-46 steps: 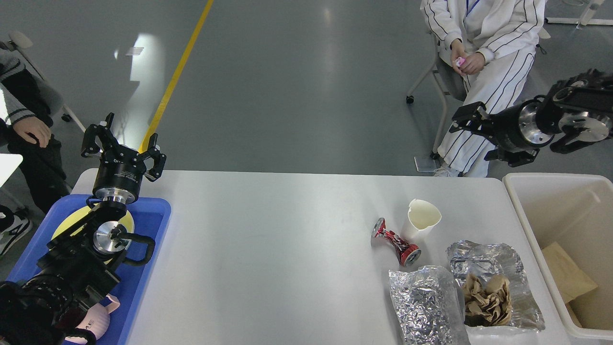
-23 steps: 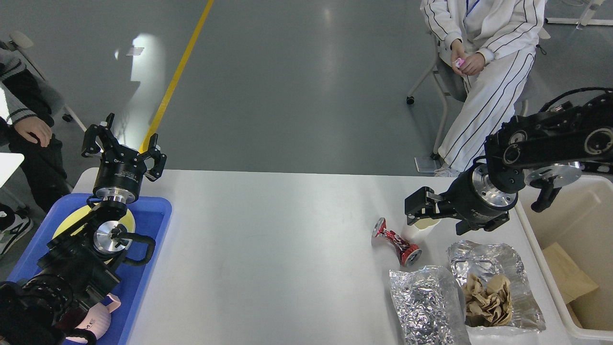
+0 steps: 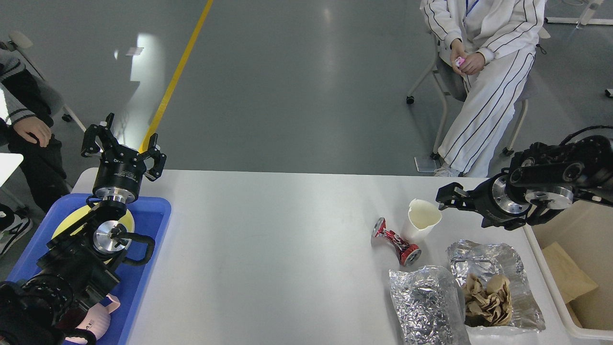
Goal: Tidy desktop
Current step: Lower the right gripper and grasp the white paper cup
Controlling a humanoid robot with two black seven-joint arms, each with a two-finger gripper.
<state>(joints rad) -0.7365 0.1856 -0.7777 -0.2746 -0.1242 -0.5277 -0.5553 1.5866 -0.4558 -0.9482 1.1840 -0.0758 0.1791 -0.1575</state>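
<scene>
The right end effector [image 3: 443, 197] is hovering just beside the paper cup [image 3: 421, 219] near the tabletop's [image 3: 268, 249] right edge, its fingers wide open; the left end effector [image 3: 123, 143] is gaping wide, holding nothing.

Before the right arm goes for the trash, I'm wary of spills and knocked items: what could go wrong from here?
The right gripper sits just beside the paper cup, whose rim is dented; a sideways nudge could tip it onto the desktop. The crushed red can lies close against the cup, so a grasp may knock it rolling. The foil wrapper holds loose brown paper that might fall out when lifted.
</scene>
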